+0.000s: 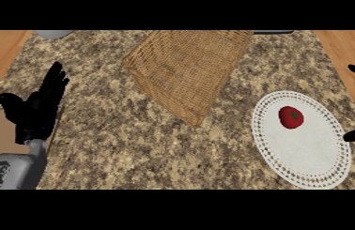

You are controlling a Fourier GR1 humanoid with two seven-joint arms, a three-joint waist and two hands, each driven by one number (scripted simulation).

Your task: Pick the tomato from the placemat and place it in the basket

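Counter (139,144): tomato (291,117) on placemat (305,154), near right hand (350,136).

I see even, fairly bright light over the speckled granite surface (139,144); no glare, only faint soft shadows, edges slightly stretched.

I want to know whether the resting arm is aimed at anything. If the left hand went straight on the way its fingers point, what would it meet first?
The left hand, open at the view's left edge, points up and slightly right. That line runs over bare counter towards the grey object at the top edge, well left of the basket. Heights are unclear.
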